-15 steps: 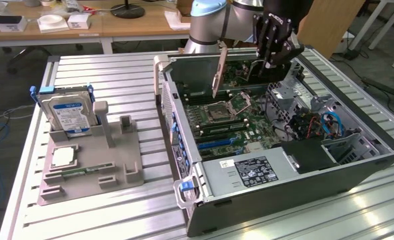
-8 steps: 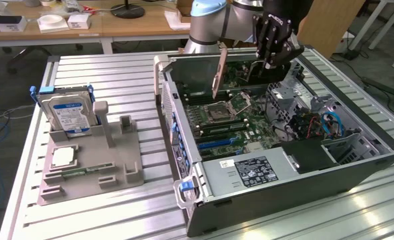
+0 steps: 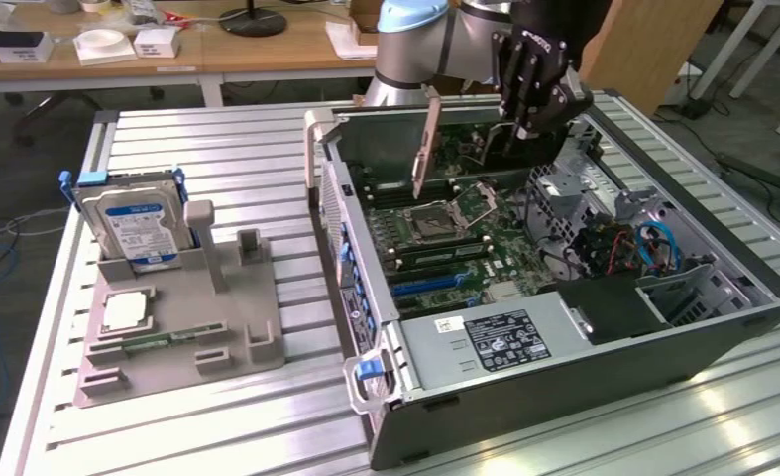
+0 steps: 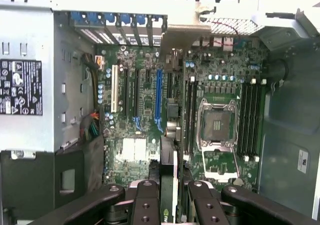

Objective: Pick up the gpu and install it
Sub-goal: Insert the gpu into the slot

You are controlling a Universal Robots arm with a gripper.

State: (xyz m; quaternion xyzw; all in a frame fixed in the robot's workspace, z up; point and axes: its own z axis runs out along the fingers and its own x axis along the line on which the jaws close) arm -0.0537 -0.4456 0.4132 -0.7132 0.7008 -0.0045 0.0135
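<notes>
Reaching in over the far wall of the open computer case (image 3: 562,387), my arm bends at its silver-and-blue joint (image 3: 416,30) and turns the wrist so that my gripper (image 3: 538,124) points almost straight down into the case, leaning only slightly. My black fingers (image 4: 146,205) stand partly closed and clamp the gpu (image 4: 168,175) between them, gripping the thin card across its two faces. In the wrist view the card sits edge-on in the middle of my grip (image 4: 172,187), running away from my fingertips along the motherboard (image 4: 135,135) beneath. The gpu (image 3: 469,144) hangs upright from my fingers, its long edge facing the board and its metal bracket (image 3: 424,149) at the end farthest from my grip. Under the card and just to one side of it lies a long blue slot (image 4: 159,95); on the other side, a little farther off, is the open processor socket (image 4: 217,122). I cannot tell whether the card's lower edge touches the board. The power supply (image 3: 496,342) sits at the case's end well apart from my gripper. Outside the case, far from my fingers on the slatted metal table (image 3: 204,139), a grey holder (image 3: 218,327) carries an upright hard drive (image 3: 132,223).
</notes>
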